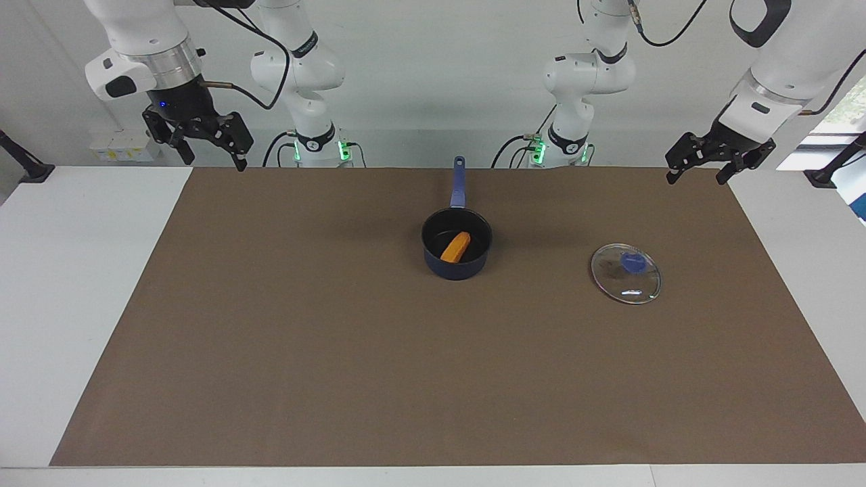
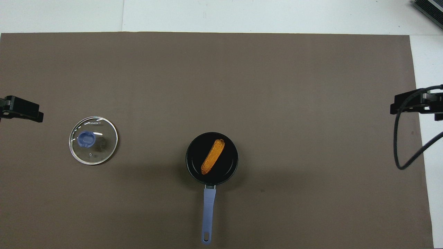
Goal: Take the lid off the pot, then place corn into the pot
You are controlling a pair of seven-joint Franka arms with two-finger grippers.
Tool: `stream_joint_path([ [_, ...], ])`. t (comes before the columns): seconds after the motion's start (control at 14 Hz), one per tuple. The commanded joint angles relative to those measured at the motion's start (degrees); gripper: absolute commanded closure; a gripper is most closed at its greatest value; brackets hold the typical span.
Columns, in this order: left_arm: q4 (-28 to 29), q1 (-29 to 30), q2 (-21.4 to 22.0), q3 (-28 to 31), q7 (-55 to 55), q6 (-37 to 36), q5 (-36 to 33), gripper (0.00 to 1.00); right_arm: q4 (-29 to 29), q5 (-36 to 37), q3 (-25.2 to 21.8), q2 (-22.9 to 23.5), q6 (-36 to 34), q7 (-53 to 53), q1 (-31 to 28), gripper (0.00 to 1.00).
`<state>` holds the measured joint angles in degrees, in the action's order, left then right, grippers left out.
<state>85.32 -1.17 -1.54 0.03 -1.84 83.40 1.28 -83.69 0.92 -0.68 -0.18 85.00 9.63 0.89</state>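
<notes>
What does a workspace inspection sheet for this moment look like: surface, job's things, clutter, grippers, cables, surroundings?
Surface: brown mat on a white table.
Job's things: yellow-orange corn cob lies in the dark blue saucepan; clear glass lid with blue knob lies flat on the mat, toward the left arm's end.
Clutter: nothing seen.
Grippers: left gripper and right gripper open, empty, raised over the mat's left and right sides.
Cables: black cable hangs from the right arm.
Surroundings: white wall.

My left gripper (image 1: 697, 171) raised at my left end, fingers spread, empty, my right gripper (image 1: 212, 159) raised at my right end, fingers spread, empty, both pointing down
</notes>
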Motion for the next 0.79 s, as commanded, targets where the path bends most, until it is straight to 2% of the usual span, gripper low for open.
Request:
stream_joint_path([
  [0.0, 0.37, -0.76, 0.31, 0.41, 0.96, 0.63, -0.31, 0.00, 0.63, -0.56, 0.33, -0.08, -1.06, -2.07, -0.45, 0.00],
  [0.71, 0.55, -0.76, 0.31, 0.41, 0.96, 0.63, -0.31, 0.00, -0.78, -0.83, 0.59, -1.05, -2.03, -3.83, 0.34, 0.00],
])
